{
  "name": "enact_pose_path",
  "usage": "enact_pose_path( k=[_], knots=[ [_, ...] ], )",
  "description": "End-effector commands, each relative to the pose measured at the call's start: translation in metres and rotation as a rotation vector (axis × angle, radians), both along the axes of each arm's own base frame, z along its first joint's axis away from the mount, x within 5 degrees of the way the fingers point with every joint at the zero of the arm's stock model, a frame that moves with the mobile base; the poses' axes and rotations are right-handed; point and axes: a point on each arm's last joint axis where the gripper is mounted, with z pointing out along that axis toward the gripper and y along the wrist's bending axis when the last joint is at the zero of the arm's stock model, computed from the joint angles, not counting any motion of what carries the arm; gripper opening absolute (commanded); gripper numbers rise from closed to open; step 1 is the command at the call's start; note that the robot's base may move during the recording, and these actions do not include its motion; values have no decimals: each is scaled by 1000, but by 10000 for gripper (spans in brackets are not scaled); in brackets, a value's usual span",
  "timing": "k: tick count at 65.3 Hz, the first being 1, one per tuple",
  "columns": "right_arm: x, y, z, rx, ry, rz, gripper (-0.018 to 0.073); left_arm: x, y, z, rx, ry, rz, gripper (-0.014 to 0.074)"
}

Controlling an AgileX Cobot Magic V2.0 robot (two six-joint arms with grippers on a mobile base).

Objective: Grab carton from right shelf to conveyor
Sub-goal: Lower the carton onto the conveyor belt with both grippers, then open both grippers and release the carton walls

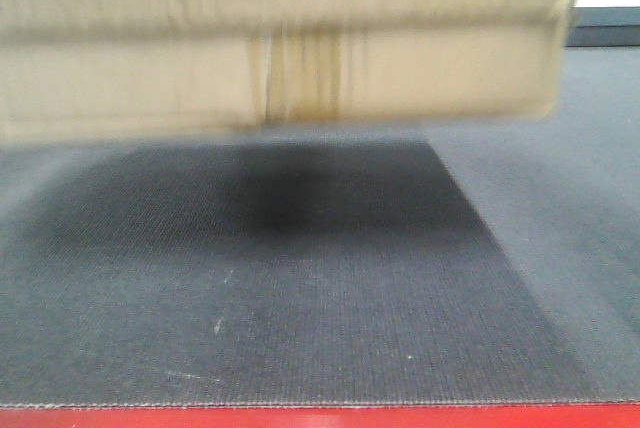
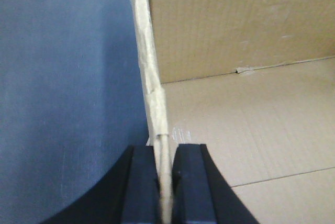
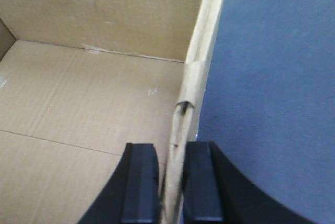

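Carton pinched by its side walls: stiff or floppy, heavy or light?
Probably light: the carton looks empty inside, and two edge pinches seem to hold it above the conveyor. Walls likely flex: the edge at the right end effector shows a buckle. The edge at the left end effector looks straighter, so flex may be uneven.

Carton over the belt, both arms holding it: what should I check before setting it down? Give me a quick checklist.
1. Left gripper shut on the carton wall: ok.
2. Right gripper shut on the opposite wall: ok.
3. Wall at the right gripper sound: not ok, its layers gape just beyond the grip.
4. Carton above the conveyor, with its shadow directly beneath: ok.
5. Carton level: cannot tell, the front view is blurred.
6. Carton interior empty: ok, as far as both wrist views show.
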Motion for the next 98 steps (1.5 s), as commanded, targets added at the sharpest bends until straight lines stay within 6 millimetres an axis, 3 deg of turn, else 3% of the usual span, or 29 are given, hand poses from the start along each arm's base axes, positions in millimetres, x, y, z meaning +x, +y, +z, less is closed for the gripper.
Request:
enact_pose_path(
  k=[1, 10, 16, 19, 28, 35, 48, 55, 62, 69, 74, 77, 86, 98],
  knots=[
    [16, 5, -10, -12, -29, 3, -66, 6, 6, -9, -17, -65, -1, -16],
    [34, 13, -36, -35, 25, 4, -54, 11, 7, -24, -2, -89, -12, -13],
    [38, 15, -42, -43, 41, 4, 93, 13, 8, -26, 23, -93, -15, 62],
    [38, 15, -42, -42, 41, 4, 182, 14, 8, -27, 32, -95, -16, 129],
    [38, 15, -39, -37, 28, 4, 580, 14, 8, -26, 35, -100, -18, 434],
    [34, 13, -29, -29, 10, 4, 568, 14, 9, -25, 38, -87, -12, 627],
    [14, 1, 1, -10, -78, -3, 568, 3, 13, -8, 44, -57, 18, 599],
    [2, -12, 17, -2, -99, -26, 498, -9, 18, 0, 70, -36, 17, 538],
    [-6, -34, 23, -23, -67, -79, 318, -20, 23, 4, 107, -5, 24, 307],
    [-9, -57, 21, -43, -18, -145, 76, -29, 31, 6, 117, -5, 44, -42],
    [-11, -75, 14, -53, 12, -198, -95, -35, 39, 5, 112, -13, 64, 30],
    [-12, -83, 9, -55, 19, -224, -83, -40, 46, 2, 112, -7, 83, 51],
    [-25, -100, -18, -63, 34, -267, -69, -57, 68, -7, 125, -16, 132, 6],
    [-55, -107, -49, -63, -30, -273, -69, -86, 81, -40, 120, -37, 151, 16]
  ],
)
